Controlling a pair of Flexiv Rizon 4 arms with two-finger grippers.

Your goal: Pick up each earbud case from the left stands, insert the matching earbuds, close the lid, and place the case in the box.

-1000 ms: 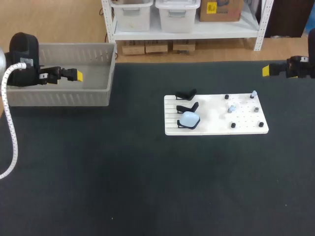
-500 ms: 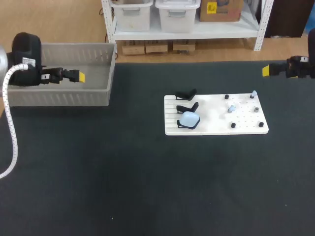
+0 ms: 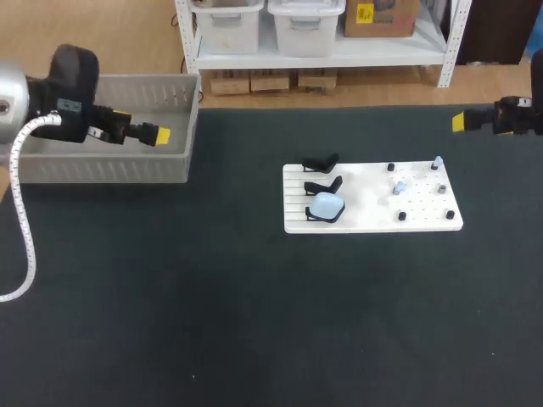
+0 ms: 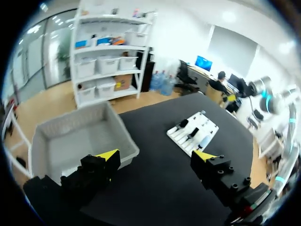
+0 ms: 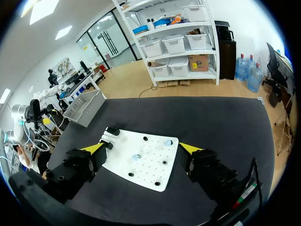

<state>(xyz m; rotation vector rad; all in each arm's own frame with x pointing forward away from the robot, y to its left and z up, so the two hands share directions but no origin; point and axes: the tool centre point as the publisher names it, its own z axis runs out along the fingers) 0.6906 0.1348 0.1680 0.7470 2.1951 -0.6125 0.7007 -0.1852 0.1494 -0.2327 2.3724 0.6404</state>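
Left tool (image 3: 159, 135) is held wide open & empty over the box (image 3: 102, 166), at its right end. Right tool (image 3: 459, 121) is likewise spread open w/ nothing gripped, over the desk's far right edge. The case (image 3: 327, 204), pale blue, is seated on the nearest stand (image 3: 311, 215) at the left of the board (image 3: 373, 219); the two far stands (image 3: 321, 160) are bare. From the left tool the case lies right & nearer, well apart; the right tool is judged approx. as close. The case's long axis can't be told. Vs. 1 s ago: left tool has been shifted right, toward the case; right tool & case unmoved.
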